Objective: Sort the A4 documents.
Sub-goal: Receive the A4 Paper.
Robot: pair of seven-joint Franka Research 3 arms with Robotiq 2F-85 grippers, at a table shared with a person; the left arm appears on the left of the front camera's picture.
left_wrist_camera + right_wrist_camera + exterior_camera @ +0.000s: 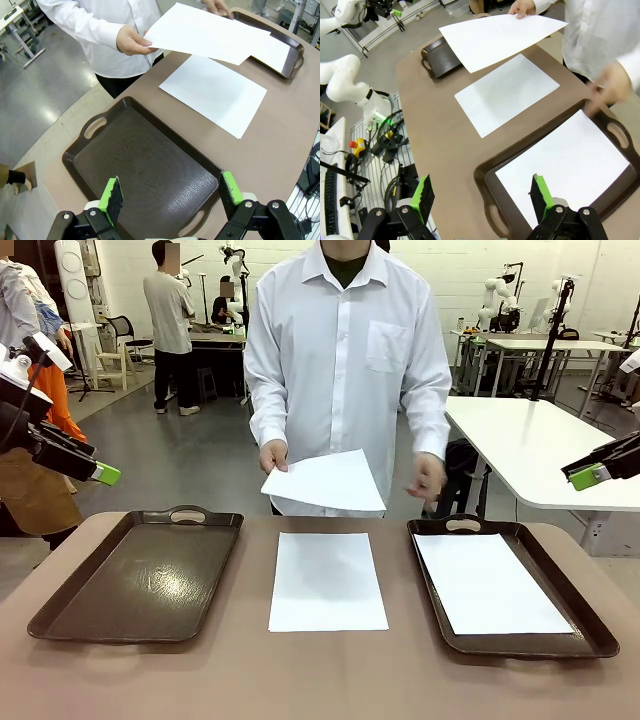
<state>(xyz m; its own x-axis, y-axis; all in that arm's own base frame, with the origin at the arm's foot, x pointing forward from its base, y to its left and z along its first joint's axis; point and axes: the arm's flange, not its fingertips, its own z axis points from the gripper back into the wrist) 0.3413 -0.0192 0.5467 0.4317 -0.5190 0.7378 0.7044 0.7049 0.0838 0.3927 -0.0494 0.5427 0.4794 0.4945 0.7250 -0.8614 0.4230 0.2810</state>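
One A4 document [327, 582] lies flat on the table between two dark brown trays; it also appears in the left wrist view [214, 92] and the right wrist view [507, 93]. A second sheet [490, 583] lies in the right tray [598, 632]. The person's hand [273, 455] holds a third sheet [325, 482] in the air above the table's far edge. The left tray [60, 608] holds nothing. My left gripper [104, 474] hangs open, high at the left, above the left tray [90, 165]. My right gripper [588, 477] hangs open, high at the right, over the right tray [485, 177].
The person stands at the table's far side, the other hand [428, 478] blurred near the right tray's far handle. A white table [540, 445] stands behind on the right. Cables and an arm's base [365, 95] sit on a slatted metal stand beside the table.
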